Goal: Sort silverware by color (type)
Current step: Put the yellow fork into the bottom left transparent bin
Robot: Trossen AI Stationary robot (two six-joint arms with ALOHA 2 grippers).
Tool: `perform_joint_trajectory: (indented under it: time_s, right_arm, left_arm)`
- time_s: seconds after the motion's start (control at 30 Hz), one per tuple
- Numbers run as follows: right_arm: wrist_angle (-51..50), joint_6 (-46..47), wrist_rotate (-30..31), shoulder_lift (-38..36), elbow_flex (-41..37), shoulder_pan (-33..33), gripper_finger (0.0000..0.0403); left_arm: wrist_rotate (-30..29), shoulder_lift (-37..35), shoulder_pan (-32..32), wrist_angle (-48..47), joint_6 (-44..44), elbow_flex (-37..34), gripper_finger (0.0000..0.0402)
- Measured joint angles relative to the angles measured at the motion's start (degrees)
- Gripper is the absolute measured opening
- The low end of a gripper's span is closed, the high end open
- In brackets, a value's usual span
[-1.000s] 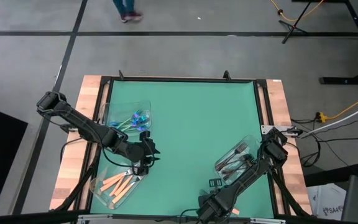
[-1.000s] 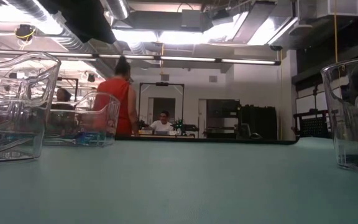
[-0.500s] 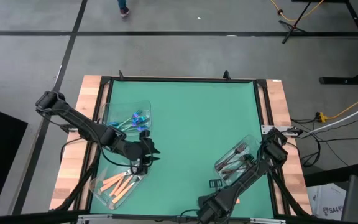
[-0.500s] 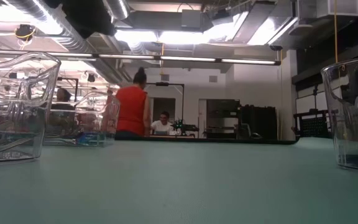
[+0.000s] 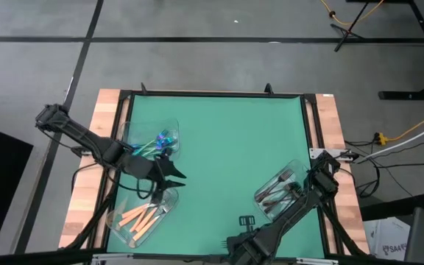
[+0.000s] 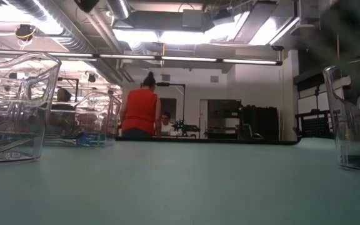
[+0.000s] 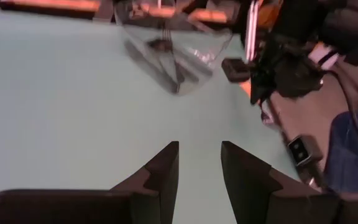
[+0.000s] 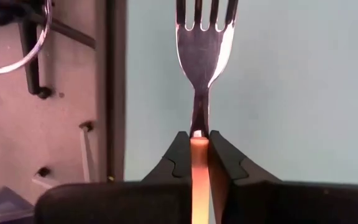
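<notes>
My right gripper (image 8: 197,134) is near the table's near edge (image 5: 240,234), shut on an orange-handled fork (image 8: 204,37) whose silver tines reach out past the fingers over the green mat. My left gripper (image 5: 171,174) hovers open between the tray of blue-teal forks (image 5: 153,141) and the tray of orange forks (image 5: 142,217); nothing sits between its fingers (image 7: 197,168). Dark forks lie in a third clear tray (image 5: 280,193) at the right, also in the left wrist view (image 7: 173,56). My right gripper pinches the fork between its two fingers at the top end of the orange handle (image 8: 197,146), right where the silver neck begins. The fingers point down and lie across the fork. The tined head (image 8: 205,31) sticks out beyond them, above the mat.
The table's dark frame runs close beside the held fork. The middle of the green mat (image 5: 227,140) holds no objects. In the low view, clear trays stand at left (image 6: 14,106) and right (image 6: 355,119); a person in red (image 6: 139,112) walks far behind.
My left gripper has risen from over the orange-fork tray, still open. My right arm's end has shifted a little toward the table's left and upward. The person in red has walked rightward in the background.
</notes>
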Motion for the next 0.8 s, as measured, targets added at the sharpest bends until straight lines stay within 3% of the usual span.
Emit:
perform_joint_trajectory:
  time_s: [0.23,0.57,0.67,0.8]
  right_arm:
    - [-3.5,-2.1,5.4,-0.1,8.3,-1.3,0.0006]
    - [-2.3,-16.3,21.5,-0.2,22.9,-8.0,0.0006]
    - [2.0,-20.4,26.3,-0.5,25.1,-10.4,0.0007]
    - [11.6,-25.6,28.4,-1.6,24.6,-13.3,0.0008]
  left_arm:
    - [0.0,-6.7,0.0,0.0,3.1,0.0,0.0114]
    - [-2.6,-13.5,0.0,-0.1,6.0,0.0,0.0114]
    - [-3.7,-14.4,0.0,-0.9,7.4,0.0,0.0114]
    - [-4.9,-15.0,0.0,-0.9,8.9,0.0,0.0114]
